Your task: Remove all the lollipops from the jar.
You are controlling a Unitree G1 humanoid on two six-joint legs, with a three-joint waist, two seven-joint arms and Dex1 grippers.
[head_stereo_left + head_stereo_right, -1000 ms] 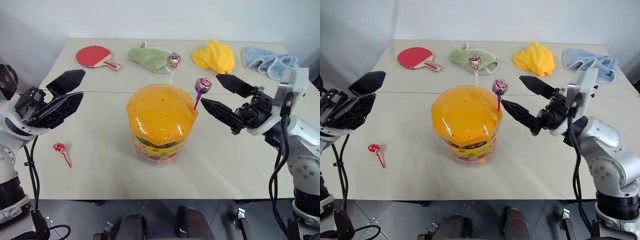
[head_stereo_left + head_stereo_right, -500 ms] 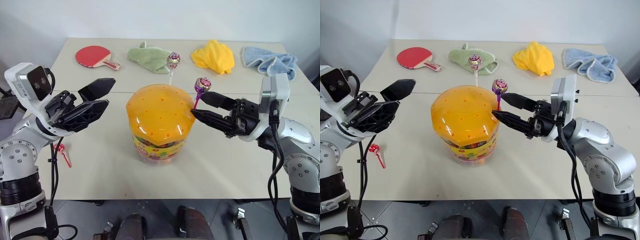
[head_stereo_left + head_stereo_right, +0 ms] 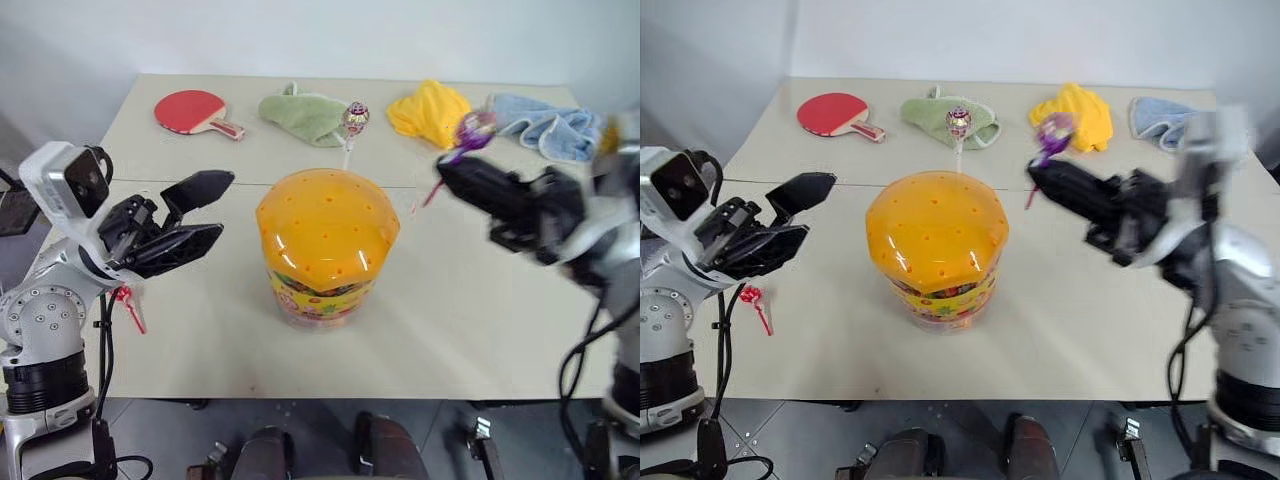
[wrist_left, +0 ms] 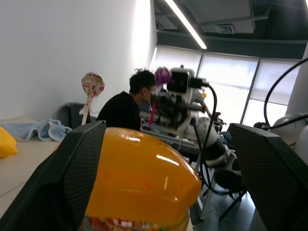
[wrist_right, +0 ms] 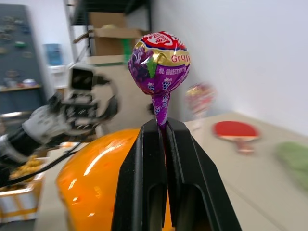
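The jar point(image 3: 327, 235), a clear tub with an orange holed dome, stands mid-table. A pinkish lollipop on a white stick point(image 3: 354, 115) rises from the dome's far side. My right gripper point(image 5: 163, 126) is shut on the stick of the purple lollipop point(image 5: 160, 62), which it holds in the air to the right of the jar point(image 3: 1054, 128), clear of the dome. My left gripper point(image 3: 225, 205) hovers open and empty just left of the jar. A red lollipop point(image 3: 125, 300) lies on the table under my left arm.
Along the far edge lie a red paddle point(image 3: 190, 110), a green cloth point(image 3: 305, 110), a yellow cloth point(image 3: 430, 110) and a blue cloth point(image 3: 540, 120). In the left wrist view a person point(image 4: 127, 103) sits beyond the table.
My right gripper shut on the purple lollipop's stick, then pulled it up and to the right, out of the dome. My left gripper swung in toward the jar, then held still.
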